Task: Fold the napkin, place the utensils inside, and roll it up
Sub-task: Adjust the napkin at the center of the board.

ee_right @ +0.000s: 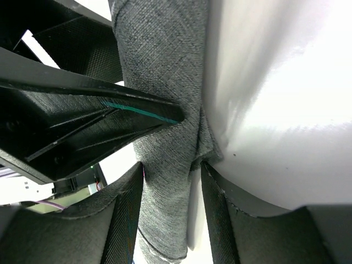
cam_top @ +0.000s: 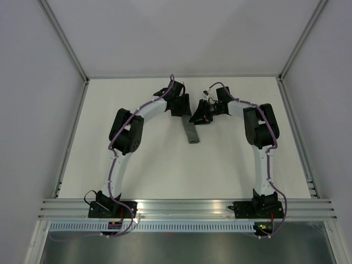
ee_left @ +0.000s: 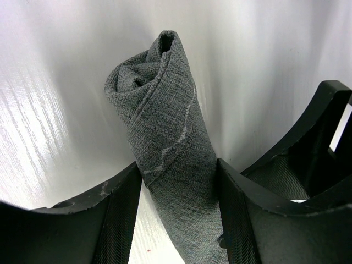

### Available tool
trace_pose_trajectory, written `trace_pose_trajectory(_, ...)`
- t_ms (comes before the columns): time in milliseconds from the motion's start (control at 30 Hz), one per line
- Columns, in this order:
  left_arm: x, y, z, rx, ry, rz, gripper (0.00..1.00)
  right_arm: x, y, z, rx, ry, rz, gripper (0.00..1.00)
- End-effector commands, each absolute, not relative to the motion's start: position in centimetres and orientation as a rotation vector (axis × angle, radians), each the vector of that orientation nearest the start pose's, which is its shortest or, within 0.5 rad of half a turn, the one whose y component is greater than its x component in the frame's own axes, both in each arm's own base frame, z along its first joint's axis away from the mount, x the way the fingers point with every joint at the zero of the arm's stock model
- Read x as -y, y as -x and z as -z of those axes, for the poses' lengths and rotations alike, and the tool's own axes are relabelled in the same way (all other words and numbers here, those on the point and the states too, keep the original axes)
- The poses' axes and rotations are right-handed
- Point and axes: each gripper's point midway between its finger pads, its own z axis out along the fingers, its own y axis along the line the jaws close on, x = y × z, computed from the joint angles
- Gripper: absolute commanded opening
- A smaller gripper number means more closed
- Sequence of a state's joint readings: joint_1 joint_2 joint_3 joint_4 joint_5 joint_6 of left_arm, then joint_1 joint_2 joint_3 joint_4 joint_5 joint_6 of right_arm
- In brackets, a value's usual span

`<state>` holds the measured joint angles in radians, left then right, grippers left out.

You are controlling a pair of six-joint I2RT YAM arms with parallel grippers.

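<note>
The napkin (cam_top: 191, 132) is a dark grey roll lying on the white table, its near end pointing toward the arms. In the left wrist view the napkin roll (ee_left: 165, 126) shows its spiral end and a pale stitched line. My left gripper (cam_top: 181, 108) straddles the roll's far part, both fingers (ee_left: 234, 214) against the cloth. My right gripper (cam_top: 200, 116) reaches around the same end from the right; in its view the roll (ee_right: 165, 110) presses on the left finger (ee_right: 124, 220) and a fold touches the right one. No utensils show.
The two grippers sit close together at the far middle of the table (cam_top: 137, 170); the left gripper's finger (ee_right: 99, 118) crosses the right wrist view and touches the roll. Grey walls and metal rails (cam_top: 187, 209) border the table.
</note>
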<state>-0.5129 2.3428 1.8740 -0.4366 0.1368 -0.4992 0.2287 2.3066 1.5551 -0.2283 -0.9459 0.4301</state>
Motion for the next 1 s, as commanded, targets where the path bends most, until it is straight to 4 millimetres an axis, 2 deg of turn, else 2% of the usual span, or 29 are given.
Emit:
trace_pose_trajectory(0, 30.8, -46.8, -1.0, -2.631, -0.126, 0.495, 0.61, -25.2, -44.3, -6.1, -2.483, 0.146, -1.423, 0.52)
trace_pose_trajectory(233, 30.9, -47.0, -1.4, -2.623, -0.134, 0.5, 0.62, -25.1, -44.7, -7.4, -2.458, 0.171, -1.395, 0.51)
trace_pose_trajectory(367, 30.9, -47.1, -1.8, -2.617, -0.14, 0.507, 0.64, -24.7, -44.7, -6.7, -2.488, 0.182, -1.341, 0.45)
trace_pose_trajectory(533, 31.4, -47.4, -3.3, -2.583, -0.157, 0.533, 0.66, -24.0, -44.6, -5.3, -2.527, 0.194, -1.266, 0.41)
trace_pose_trajectory(700, 31.9, -48.0, -6.0, -2.514, -0.178, 0.578, 0.67, -23.4, -44.6, -4.0, -2.558, 0.219, -1.187, 0.37)
trace_pose_trajectory(867, 32.7, -48.6, -9.2, -2.428, -0.199, 0.642, 0.68, -23.2, -44.6, -3.8, -2.561, 0.236, -1.165, 0.36)
trace_pose_trajectory(967, 32.9, -48.8, -10.5, -2.392, -0.207, 0.657, 0.67, -23.1, -44.5, -3.7, -2.561, 0.234, -1.163, 0.35)
